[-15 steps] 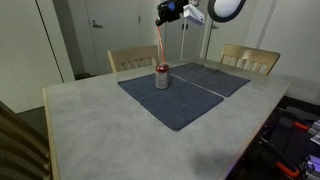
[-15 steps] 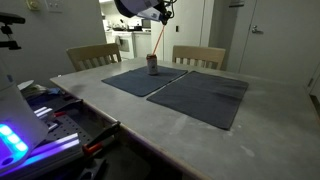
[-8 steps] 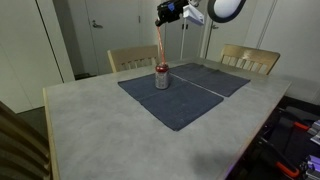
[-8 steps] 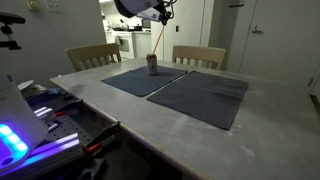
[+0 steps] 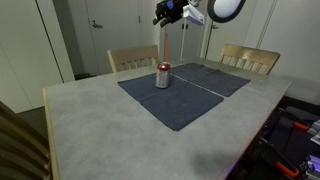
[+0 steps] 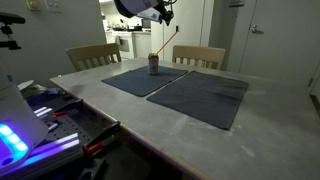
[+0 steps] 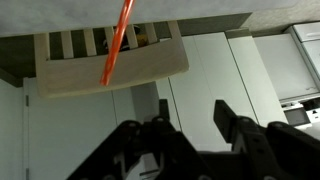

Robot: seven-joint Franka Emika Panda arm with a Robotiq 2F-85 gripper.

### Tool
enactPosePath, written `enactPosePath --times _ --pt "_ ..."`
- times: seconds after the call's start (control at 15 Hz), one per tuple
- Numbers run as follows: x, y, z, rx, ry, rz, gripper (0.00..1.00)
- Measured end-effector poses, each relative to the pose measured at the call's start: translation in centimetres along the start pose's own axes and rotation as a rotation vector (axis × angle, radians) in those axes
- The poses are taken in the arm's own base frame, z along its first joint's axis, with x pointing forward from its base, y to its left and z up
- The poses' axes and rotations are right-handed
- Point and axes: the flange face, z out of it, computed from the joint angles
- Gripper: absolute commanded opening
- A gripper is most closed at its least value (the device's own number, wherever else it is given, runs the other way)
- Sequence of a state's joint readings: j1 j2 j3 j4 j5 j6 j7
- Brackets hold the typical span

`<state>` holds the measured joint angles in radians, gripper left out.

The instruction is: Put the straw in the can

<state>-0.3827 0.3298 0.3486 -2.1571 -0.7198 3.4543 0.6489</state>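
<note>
Grey table mats (image 5: pixel 178 102), straw (image 5: pixel 164 45) standing in can (image 5: pixel 162 76), label unreadable, fingers (image 7: pixel 230 120) apart, empty

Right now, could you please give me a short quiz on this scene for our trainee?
1. True or false: in the wrist view, the straw lies between the fingers of the gripper.
2. The can stands on: A) bare tabletop, B) a dark mat, C) a chair seat.
3. Fill in: in both exterior views, the straw's lower end meets the can's ____.
Key: 1 false, the open fingers hold nothing; 2 B; 3 top.
</note>
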Motion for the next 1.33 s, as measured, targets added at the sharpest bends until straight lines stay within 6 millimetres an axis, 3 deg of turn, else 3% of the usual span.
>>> enactPosePath --times 0.13,0.27,1.33 --pt "0.0 0.0 0.0 0.0 0.0 0.0 0.96" --pt "0.0 -0.1 0.0 0.001 0.0 0.0 1.0" --pt "1.9 -0.2 -1.3 -0.011 0.041 -0.029 1.0"
